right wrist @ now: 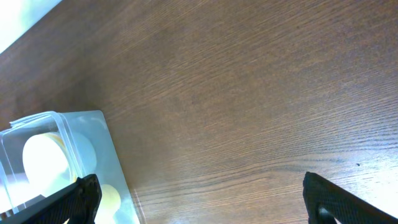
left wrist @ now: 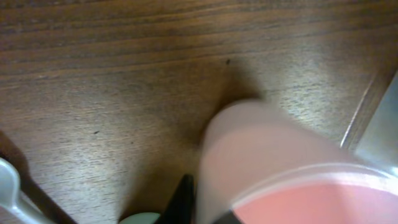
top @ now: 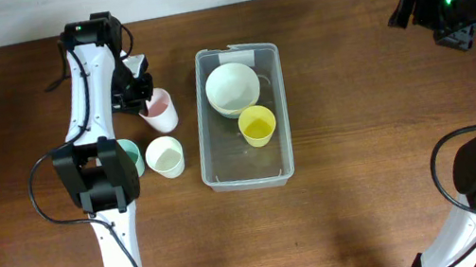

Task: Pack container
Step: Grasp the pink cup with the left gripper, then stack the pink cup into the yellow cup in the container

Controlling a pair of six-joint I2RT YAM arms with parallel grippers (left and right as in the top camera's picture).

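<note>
The clear container [top: 200, 120] stands mid-table with its white label at the far end. It holds a white bowl [top: 232, 88] and a yellow cup [top: 257, 126]. My left gripper [top: 139, 90] is shut on the wall of a pink cup [top: 159, 110], which is tilted just left of the container. In the left wrist view the pink cup [left wrist: 273, 162] fills the lower right beside one black finger [left wrist: 184, 200]. My right gripper [top: 446, 16] is open and empty over the far right of the table; its wrist view [right wrist: 205, 199] shows the container [right wrist: 84, 134] at the left.
A white cup [top: 165, 156] and a pale green cup [top: 130, 154], partly under the left arm, stand left of the container. The green cup's rim shows in the left wrist view [left wrist: 140, 218]. The wall runs along the table's back edge.
</note>
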